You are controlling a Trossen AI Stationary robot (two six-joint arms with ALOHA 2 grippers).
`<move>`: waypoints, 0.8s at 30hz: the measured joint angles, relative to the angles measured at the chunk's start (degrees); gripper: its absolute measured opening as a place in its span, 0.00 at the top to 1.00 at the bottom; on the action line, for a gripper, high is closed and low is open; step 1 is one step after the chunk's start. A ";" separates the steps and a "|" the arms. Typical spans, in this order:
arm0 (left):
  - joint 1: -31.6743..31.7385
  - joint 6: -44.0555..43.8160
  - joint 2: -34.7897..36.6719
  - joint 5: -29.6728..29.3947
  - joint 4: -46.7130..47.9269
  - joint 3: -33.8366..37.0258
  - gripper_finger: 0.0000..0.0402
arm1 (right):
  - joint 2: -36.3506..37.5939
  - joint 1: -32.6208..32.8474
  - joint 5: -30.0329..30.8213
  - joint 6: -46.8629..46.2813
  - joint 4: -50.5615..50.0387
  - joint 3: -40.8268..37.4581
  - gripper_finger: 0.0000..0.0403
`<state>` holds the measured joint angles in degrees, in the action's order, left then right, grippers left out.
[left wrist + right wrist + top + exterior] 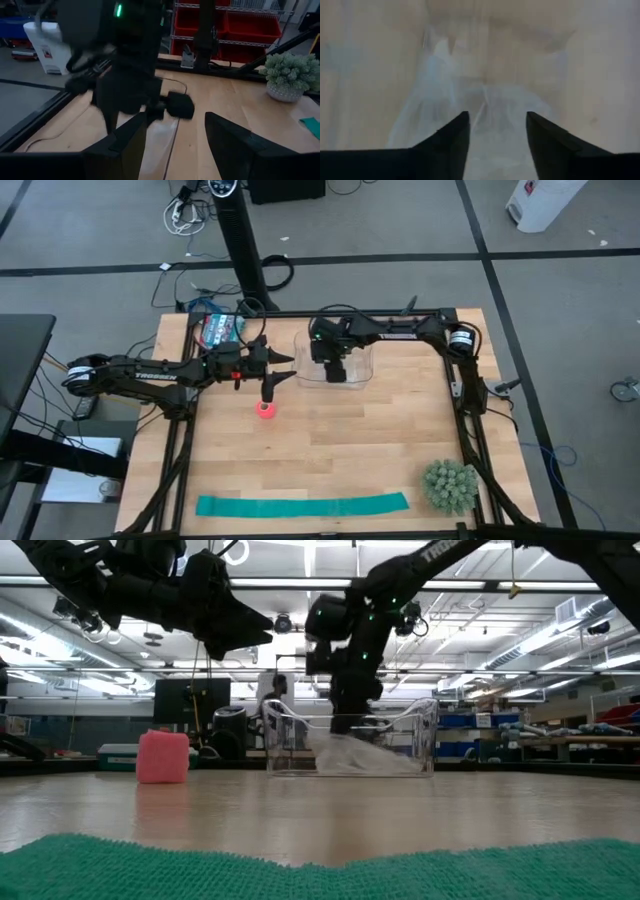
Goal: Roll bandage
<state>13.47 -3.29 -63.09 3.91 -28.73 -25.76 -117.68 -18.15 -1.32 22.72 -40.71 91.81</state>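
A small pink-red roll stands on its end on the wooden table; it also shows in the low view [163, 756]. My left gripper [287, 368] hangs open and empty a little above and beyond the roll, toward the far side, its fingers [125, 142] pointing toward the table's right. My right gripper [336, 372] is open and empty and points down over a clear plastic container [335, 362], whose floor fills the right wrist view [490, 65].
The bandage, a long teal-green strip [302, 505], lies flat along the near edge. A small green potted plant [449, 486] stands at the near right corner. A box with coloured print [222, 327] sits at the far left. Bare wood lies between the roll and the strip.
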 joint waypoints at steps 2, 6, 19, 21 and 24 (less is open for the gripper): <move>0.00 -0.02 0.00 0.10 0.55 0.00 0.48 | -1.43 -0.24 -0.56 -0.84 -0.02 0.00 0.49; -0.02 0.00 -0.01 0.24 0.37 0.00 0.48 | -3.89 -0.72 -2.19 -1.51 -0.76 0.11 0.46; -0.02 0.12 -0.02 0.24 0.28 0.00 0.48 | -4.56 -2.58 -4.96 -1.81 -0.61 0.17 0.97; -0.02 0.13 -0.02 0.24 -0.05 0.00 0.48 | -4.27 -2.60 -4.59 -2.23 -0.86 0.18 0.98; -0.02 0.16 -0.01 0.24 -0.22 0.00 0.48 | -3.36 -2.62 -3.03 -1.92 -2.57 1.39 1.00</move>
<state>13.45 -3.14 -63.10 4.14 -28.95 -25.76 -121.04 -20.77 -4.35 20.80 -43.28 93.20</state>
